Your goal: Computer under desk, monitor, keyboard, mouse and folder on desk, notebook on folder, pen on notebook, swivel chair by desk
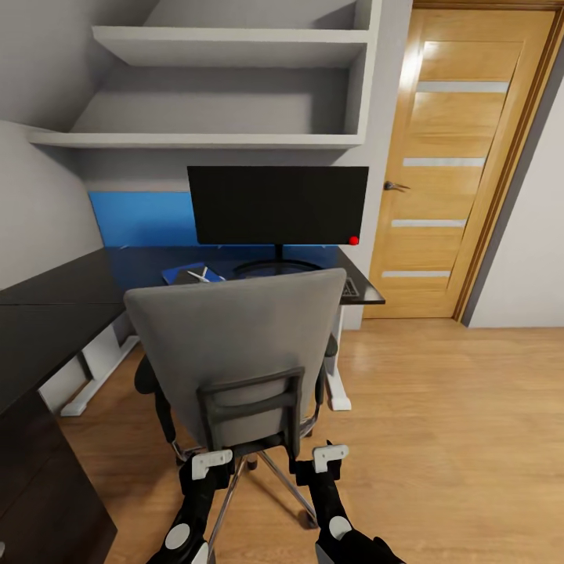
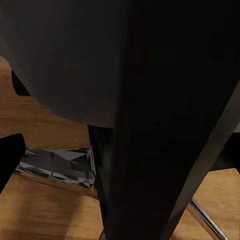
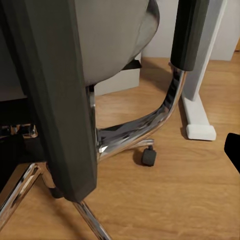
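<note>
The grey swivel chair [image 1: 235, 337] stands with its back to me, not yet pushed in at the black-topped desk [image 1: 55, 301]. On the desk the monitor [image 1: 278, 205] stands upright. In front of it lies the blue folder [image 1: 176, 272] with the grey notebook [image 1: 190, 276] and the white pen [image 1: 200, 275] on top. A corner of the keyboard [image 1: 350, 290] peeks out past the chair's right side. The mouse and the computer are hidden. My left gripper [image 1: 210, 460] and right gripper [image 1: 329, 454] are open just behind the chair's black back frame [image 3: 55, 100], whose upright bar sits between the spread fingers [image 2: 9, 157].
An oak door [image 1: 462, 164] is shut at the right, with bare wood floor [image 1: 454, 423] in front of it. The desk's white leg [image 3: 200, 100] stands right of the chair. The chair's chrome base and castor [image 3: 148, 156] are close below. Dark drawers [image 1: 39, 486] are at my left.
</note>
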Tool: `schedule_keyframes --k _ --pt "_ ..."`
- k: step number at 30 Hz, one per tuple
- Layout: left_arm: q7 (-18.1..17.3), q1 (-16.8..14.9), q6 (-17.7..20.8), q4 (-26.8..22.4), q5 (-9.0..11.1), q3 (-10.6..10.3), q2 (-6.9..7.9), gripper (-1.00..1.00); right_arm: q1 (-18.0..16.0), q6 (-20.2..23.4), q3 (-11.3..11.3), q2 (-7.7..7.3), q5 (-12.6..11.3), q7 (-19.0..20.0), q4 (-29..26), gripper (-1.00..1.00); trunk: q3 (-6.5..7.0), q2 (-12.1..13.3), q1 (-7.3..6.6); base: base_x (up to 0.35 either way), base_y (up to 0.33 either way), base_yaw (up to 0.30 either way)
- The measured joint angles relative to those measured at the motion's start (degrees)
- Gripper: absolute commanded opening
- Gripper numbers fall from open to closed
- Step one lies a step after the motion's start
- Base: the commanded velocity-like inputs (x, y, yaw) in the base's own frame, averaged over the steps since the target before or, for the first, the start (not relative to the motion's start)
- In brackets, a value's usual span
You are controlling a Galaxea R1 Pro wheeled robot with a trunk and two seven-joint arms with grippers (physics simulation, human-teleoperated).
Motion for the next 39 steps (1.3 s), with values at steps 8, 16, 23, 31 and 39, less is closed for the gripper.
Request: schedule_keyframes --k 8,16,23,31,39 --pt "-0.08 0.0 0.02 0.0 0.0 -0.05 0.05 1.0 0.0 0.03 0.05 0.0 0.07 0.02 -0.01 1.0 0.0 0.0 -0.02 0.214 0.0 0.0" --pt "-0.07 -0.01 0.0 -0.01 0.12 0.04 0.08 1.0 0.0 0.0 0.0 0.0 0.0 0.0 -0.01 1.0 0.0 0.0 0.01 0.064 0.0 0.0" --pt "-0.04 -0.01 0.0 0.0 0.14 0.06 0.09 1.0 0.0 0.0 0.0 0.0 0.0 0.0 0.0 1.0 0.0 0.0 0.03 -0.114 -0.019 0.0" --pt "-0.04 -0.01 0.0 -0.01 0.14 0.08 0.09 1.0 0.0 0.0 0.0 0.0 0.0 0.0 0.01 1.0 0.0 0.0 0.04 -0.276 -0.009 0.0" --pt "-0.04 -0.01 0.0 -0.01 0.14 0.08 0.09 1.0 0.0 0.0 0.0 0.0 0.0 0.0 0.02 1.0 0.0 0.0 0.04 -0.307 -0.001 0.0"
